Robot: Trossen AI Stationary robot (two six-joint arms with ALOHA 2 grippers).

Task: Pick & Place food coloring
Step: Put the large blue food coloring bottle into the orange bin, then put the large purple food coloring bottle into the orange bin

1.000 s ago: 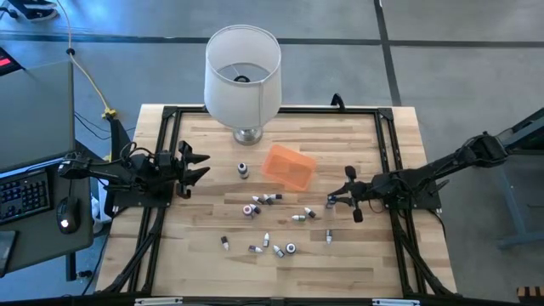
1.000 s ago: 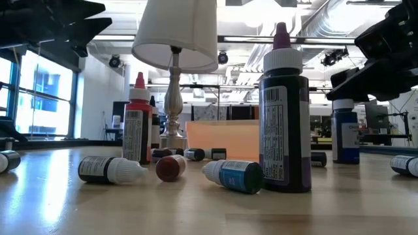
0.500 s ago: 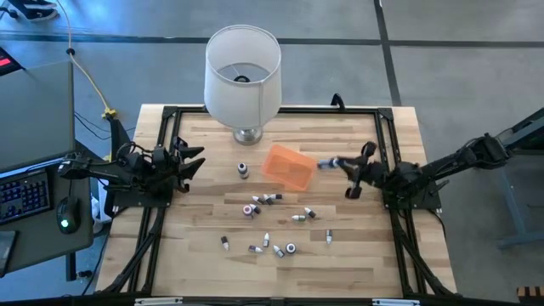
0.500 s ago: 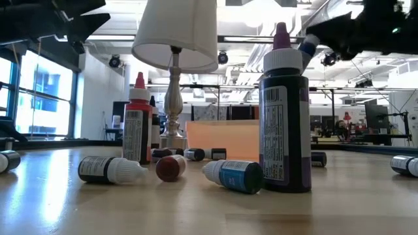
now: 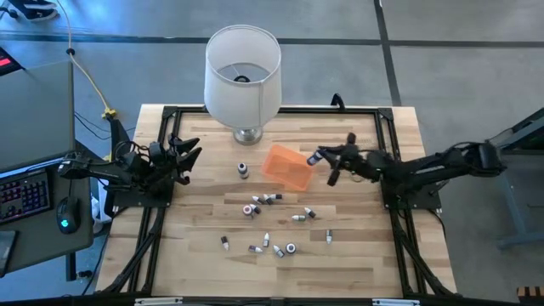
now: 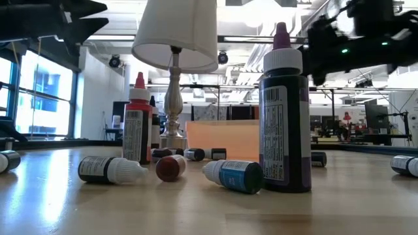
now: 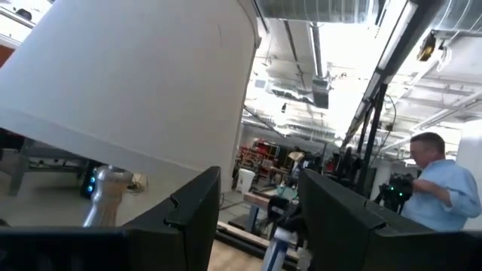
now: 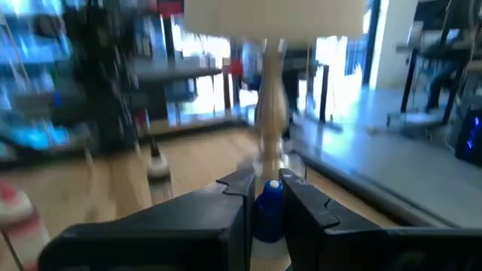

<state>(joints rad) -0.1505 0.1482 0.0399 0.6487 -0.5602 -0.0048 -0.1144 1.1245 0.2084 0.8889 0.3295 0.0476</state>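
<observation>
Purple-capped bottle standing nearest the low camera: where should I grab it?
Come straight down over the purple-capped bottle and close on its dark body below the white collar. It stands upright; a blue bottle lies by its base, so stay high.

In the right wrist view, motion blur smears the lamp [image 8: 273, 113] and an upright bottle [image 8: 157, 175], and the lampshade is cut off by the top edge. The blue-capped bottle [image 8: 268, 211] shows only its cap between the right hand [image 8: 263, 197] fingers. In the low view that arm is blurred at upper right. Bottle colours in the high view are too small to tell.
</observation>
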